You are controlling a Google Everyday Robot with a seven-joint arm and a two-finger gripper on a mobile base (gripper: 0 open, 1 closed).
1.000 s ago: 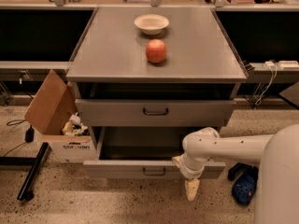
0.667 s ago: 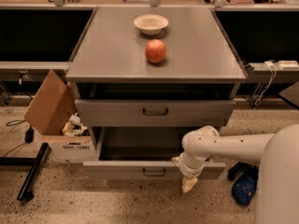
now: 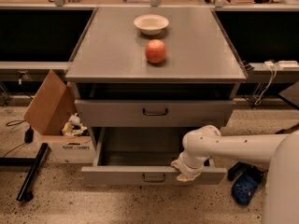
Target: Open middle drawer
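Now my gripper (image 3: 187, 171) sits a bit higher, at the middle drawer (image 3: 121, 175) front lip, right of its handle (image 3: 154, 177). Drawer's pulled well out; done or not yet: can't tell. Grip closed.

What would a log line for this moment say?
wide grey metal middle drawer: pulled out | pincer: at its front rim

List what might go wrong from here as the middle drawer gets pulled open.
1. The hand sits at the top edge of the middle drawer, right of its handle; an off-centre pull could skew the drawer or let the hand slip off.
2. The drawer stands far out; more pull might drag it off its runners.
3. A blue shoe lies on the floor by the robot; backing up could run onto it.
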